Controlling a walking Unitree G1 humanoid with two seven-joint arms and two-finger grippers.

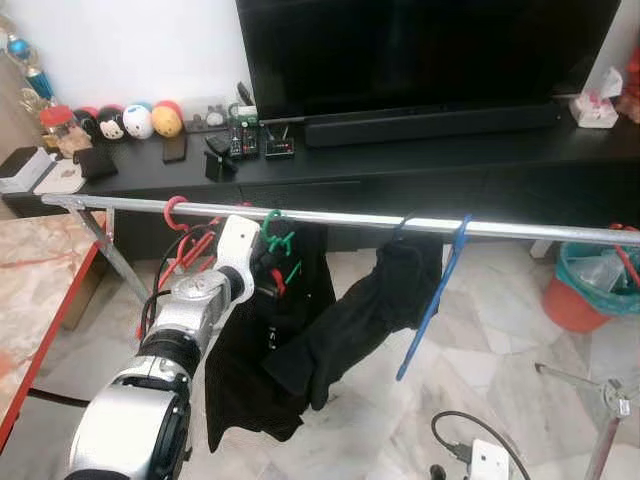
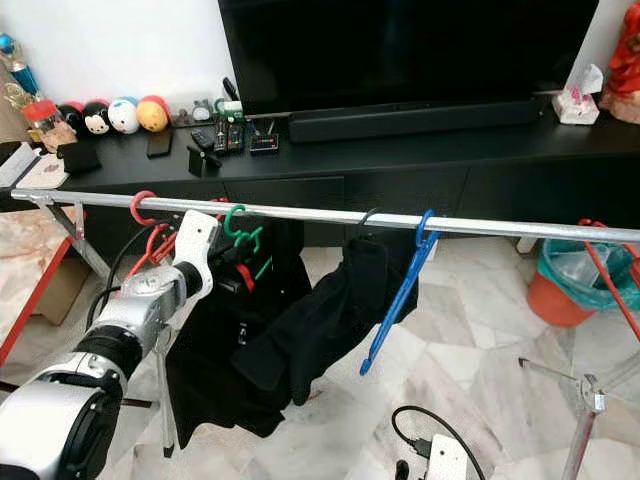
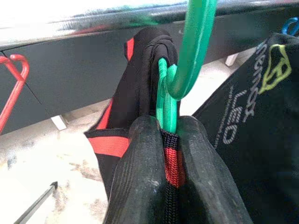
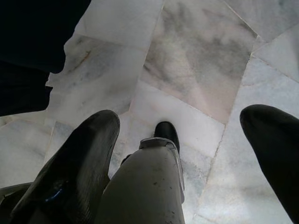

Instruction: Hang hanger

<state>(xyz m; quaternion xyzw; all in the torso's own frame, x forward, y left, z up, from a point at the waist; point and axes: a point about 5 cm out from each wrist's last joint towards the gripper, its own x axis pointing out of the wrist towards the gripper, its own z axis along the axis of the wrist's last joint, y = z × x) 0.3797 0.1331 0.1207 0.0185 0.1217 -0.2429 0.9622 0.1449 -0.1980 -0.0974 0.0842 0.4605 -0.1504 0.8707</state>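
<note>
Under rail (image 1: pixel 400 221), left claw (image 3: pixel 170 140) gripping green hanger (image 3: pixel 187 60), right claw (image 4: pixel 187 154) spread.

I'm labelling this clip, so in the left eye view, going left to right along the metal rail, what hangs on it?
Red hanger → green hanger, held by the left gripper, with a black garment → another black garment on a dark hanger → blue hanger → another red hanger at the far right.

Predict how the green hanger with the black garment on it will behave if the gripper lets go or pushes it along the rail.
The green hanger probably stays stiff: its thin plastic hook holds its curve over the rail. The black garment looks floppy, draping in loose folds, so it would likely swing. The left gripper is shut on both; the hook might slide easily along the smooth metal.
</note>
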